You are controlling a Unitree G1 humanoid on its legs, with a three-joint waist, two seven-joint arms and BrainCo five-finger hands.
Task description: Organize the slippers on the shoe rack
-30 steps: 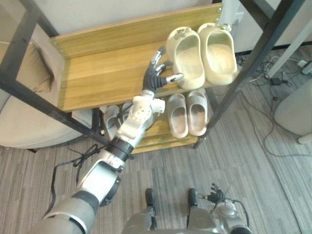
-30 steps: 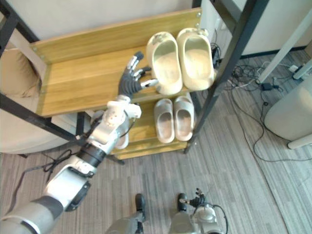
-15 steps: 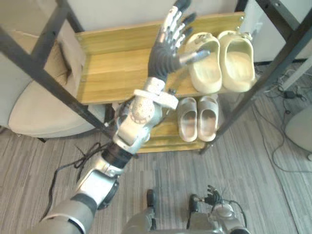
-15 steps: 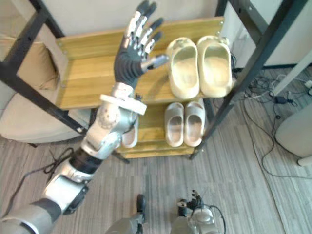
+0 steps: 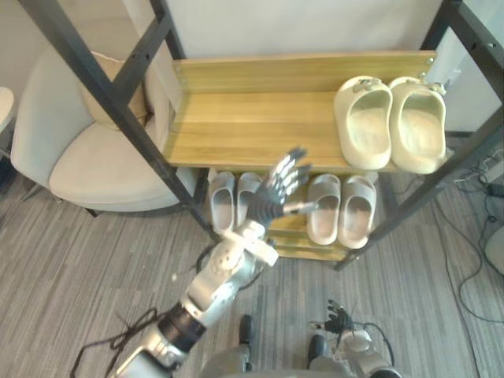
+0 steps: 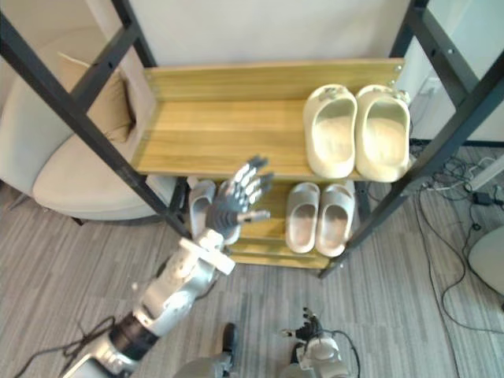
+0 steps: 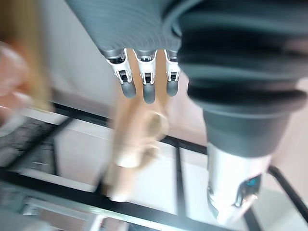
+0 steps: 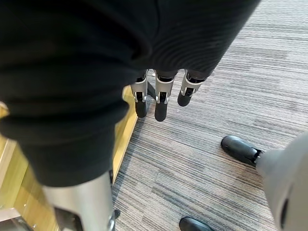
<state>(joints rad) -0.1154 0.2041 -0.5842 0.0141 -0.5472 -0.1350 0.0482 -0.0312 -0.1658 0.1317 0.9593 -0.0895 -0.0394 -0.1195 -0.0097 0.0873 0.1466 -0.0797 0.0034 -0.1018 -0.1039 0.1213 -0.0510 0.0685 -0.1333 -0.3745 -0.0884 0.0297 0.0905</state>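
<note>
At the far left a beige armchair [image 5: 87, 161] is seen beside the shoe rack [image 5: 252, 126], which is built of light wooden shelves in a black metal frame. The left and middle of the upper shelf are bare wood. On the lower shelf, toward its left, a pair of grey slippers [image 5: 223, 203] is set side by side, toes to the back.

Just right of that pair in the head views, the left hand [image 5: 266, 206] is held up in front of the lower shelf. Its fingers [image 5: 290, 169] are spread and straight, the thumb is stuck out to the right, and nothing is grasped. The inner slipper of the grey pair is partly covered by it.

To the right of the hand a second pair of pale slippers [image 5: 324, 209] is lined up on the lower shelf. Above them, at the right end of the upper shelf, a pair of cream clog slippers [image 5: 364, 126] is placed close together.

The right hand [image 8: 159, 98] is seen hanging over the grey striped floor [image 8: 216, 96], fingers straight and relaxed, nothing held.
</note>
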